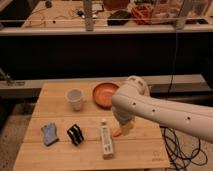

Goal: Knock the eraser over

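The eraser (pixel 75 134), a small black block with white stripes, stands on the wooden table (pixel 60 155) at the front left. My white arm reaches in from the right, and the gripper (pixel 125 128) hangs well above the table, right of the long white box (pixel 105 140) and well right of the eraser. The gripper partly hides a small orange item (pixel 117 133).
A blue-grey soft piece (pixel 49 133) lies left of the eraser. A white cup (pixel 75 98) and an orange bowl (pixel 102 93) stand at the back. Black cables (pixel 172 142) hang off the table's right side. A dark shelf unit stands behind.
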You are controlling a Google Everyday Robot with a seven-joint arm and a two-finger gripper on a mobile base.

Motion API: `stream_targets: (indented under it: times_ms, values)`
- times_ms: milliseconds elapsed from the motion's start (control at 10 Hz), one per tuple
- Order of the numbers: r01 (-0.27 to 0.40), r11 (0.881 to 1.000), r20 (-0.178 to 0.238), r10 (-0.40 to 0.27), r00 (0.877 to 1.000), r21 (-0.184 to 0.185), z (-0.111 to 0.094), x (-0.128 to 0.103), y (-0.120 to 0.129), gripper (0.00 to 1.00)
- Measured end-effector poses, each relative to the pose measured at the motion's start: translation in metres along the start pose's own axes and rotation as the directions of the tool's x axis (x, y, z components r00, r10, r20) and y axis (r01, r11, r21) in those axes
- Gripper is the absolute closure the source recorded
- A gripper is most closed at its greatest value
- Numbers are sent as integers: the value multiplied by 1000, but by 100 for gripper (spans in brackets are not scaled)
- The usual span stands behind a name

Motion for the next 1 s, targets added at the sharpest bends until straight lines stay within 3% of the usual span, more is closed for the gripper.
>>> stream_targets:
  times_ms: [1000]
  values:
    - [93,995,41,-93,995,21,24,-38,-5,20]
